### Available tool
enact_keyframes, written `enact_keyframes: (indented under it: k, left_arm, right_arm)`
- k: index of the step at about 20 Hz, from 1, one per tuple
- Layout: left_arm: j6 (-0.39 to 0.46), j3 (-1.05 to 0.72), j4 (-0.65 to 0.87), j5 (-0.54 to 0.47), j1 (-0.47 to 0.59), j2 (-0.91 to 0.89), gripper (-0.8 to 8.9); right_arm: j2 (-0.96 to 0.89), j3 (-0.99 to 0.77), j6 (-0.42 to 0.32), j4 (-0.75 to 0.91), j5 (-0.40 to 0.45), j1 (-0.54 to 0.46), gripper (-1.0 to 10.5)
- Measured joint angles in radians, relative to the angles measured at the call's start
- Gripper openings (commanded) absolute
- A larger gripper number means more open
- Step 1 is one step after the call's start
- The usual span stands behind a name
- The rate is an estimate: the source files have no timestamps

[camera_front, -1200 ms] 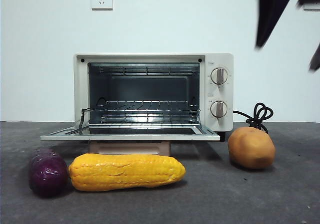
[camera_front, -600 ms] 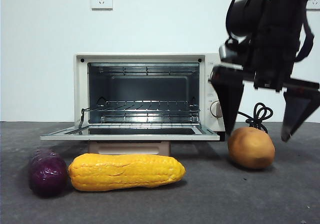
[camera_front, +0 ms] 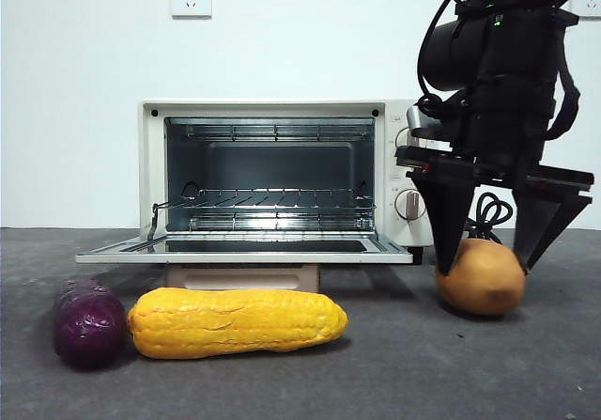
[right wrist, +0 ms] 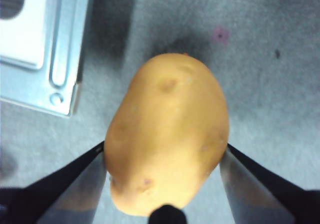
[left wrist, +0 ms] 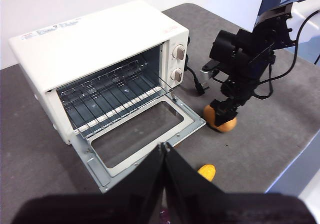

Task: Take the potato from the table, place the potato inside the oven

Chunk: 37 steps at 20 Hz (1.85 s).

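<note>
The tan potato [camera_front: 481,279] [right wrist: 167,134] lies on the dark grey table [camera_front: 423,364], to the right of the cream-white oven [camera_front: 282,108] [left wrist: 100,38]. The oven's door [camera_front: 244,248] hangs open and flat, with a bare wire rack inside. My right gripper [camera_front: 486,268] [right wrist: 164,146] comes down from above, and its two black jaws press against opposite sides of the potato, which rests on the table. The left wrist view shows the same grip from afar, at the potato [left wrist: 222,125]. My left gripper [left wrist: 164,151] hovers shut and empty, high in front of the oven.
A long yellow corn cob [camera_front: 235,322] and a dark purple vegetable [camera_front: 89,324] lie in front of the open door. The oven's black cord [camera_front: 488,215] coils behind the potato. The table's edge runs near the potato in the left wrist view.
The right arm came down from the top right corner. Its jaws went from spread wide above the potato to closed against its sides. The potato shifted slightly to the right.
</note>
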Motion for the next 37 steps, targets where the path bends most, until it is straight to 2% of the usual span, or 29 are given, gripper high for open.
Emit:
enact_keyframes:
  k: [4,8,13,22,27,30,31,32,34,35,37]
  left_arm:
    - [0.011,0.000,-0.002,-0.079,0.000,0.000,-0.08]
    - [0.019,0.000,-0.013,-0.110,0.000,0.002,-0.08]
    - [0.019,0.000,-0.036,-0.105,0.000,0.003,-0.08]
    - [0.019,0.000,-0.088,-0.104,0.000,0.004,-0.08]
    - [0.019,0.000,-0.109,-0.104,0.000,0.004,-0.08]
    - [0.019,0.000,-0.118,-0.104,0.000,0.004,-0.08]
    - [0.019,0.000,-0.125,-0.104,0.000,0.004,-0.08]
    - [0.019,0.000,-0.131,-0.104,0.000,0.004,-0.07]
    - [0.019,0.000,-0.132,-0.104,0.000,0.004,-0.08]
    - [0.019,0.000,-0.132,-0.104,0.000,0.004,-0.08]
    - [0.019,0.000,-0.132,-0.104,0.000,0.004,-0.07]
  right_arm:
    - [-0.161,0.000,-0.003,-0.016,0.001,0.032,-0.1]
    - [-0.293,0.004,-0.006,0.119,0.000,0.106,-0.1]
    - [-0.220,0.004,0.025,0.377,0.000,0.137,-0.1]
    - [-0.002,0.005,0.198,0.801,-0.022,0.137,-0.1]
    - [0.066,0.005,0.283,0.982,0.074,0.136,-0.1]
    - [0.102,0.006,0.302,1.011,0.108,0.135,-0.1]
    - [0.108,0.006,0.305,1.010,0.108,0.134,0.3]
    - [0.108,0.006,0.305,1.011,0.108,0.134,1.3]
    - [0.108,0.006,0.306,1.012,0.108,0.134,3.9]
    - [0.108,0.006,0.308,1.012,0.108,0.133,4.9]
    - [0.108,0.006,0.315,1.011,0.108,0.132,5.1]
